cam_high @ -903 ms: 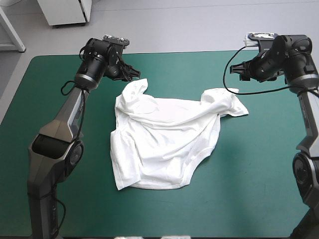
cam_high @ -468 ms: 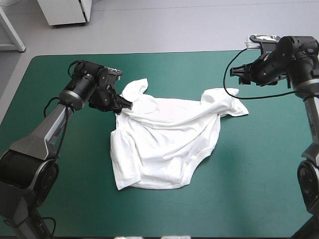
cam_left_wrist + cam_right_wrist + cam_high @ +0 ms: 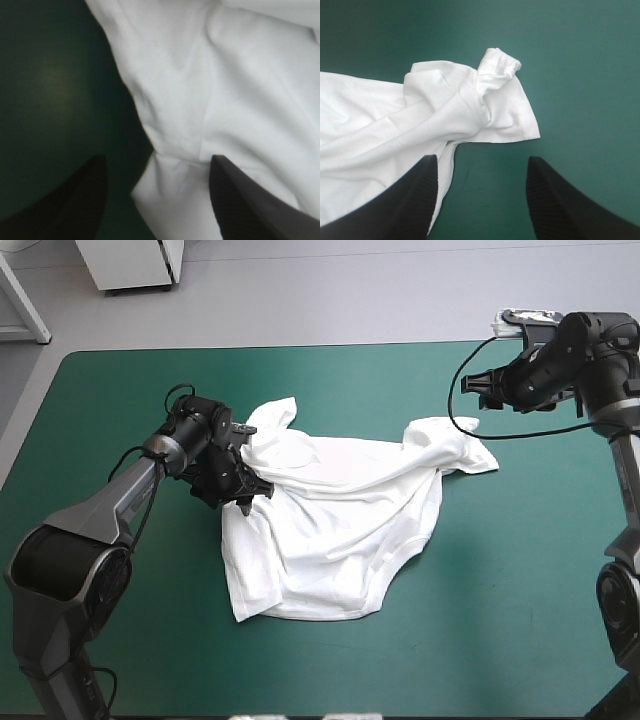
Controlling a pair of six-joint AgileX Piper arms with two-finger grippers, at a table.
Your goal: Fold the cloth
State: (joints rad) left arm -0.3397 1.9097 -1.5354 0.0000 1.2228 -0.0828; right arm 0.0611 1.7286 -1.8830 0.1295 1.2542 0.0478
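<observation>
You have the white, short-sleeved cloth T-shirt [image 3: 330,530] lying rumpled and partly spread near the middle of the teal-green tabletop [image 3: 500,590], its creased body toward the near side and a sleeve out to each far corner. Your left gripper [image 3: 250,498] sits low at the T-shirt's left edge, its broad black fingers [image 3: 85,195] spread apart and grasping nothing. In the left wrist view one finger stands over bare cover, the other over white cloth, with the puckered edge of the cloth between them. Your right gripper [image 3: 478,390] is over the far right part of the tabletop, apart from the T-shirt, its fingers likewise released. The bunched right sleeve [image 3: 502,102] lies just ahead of it.
</observation>
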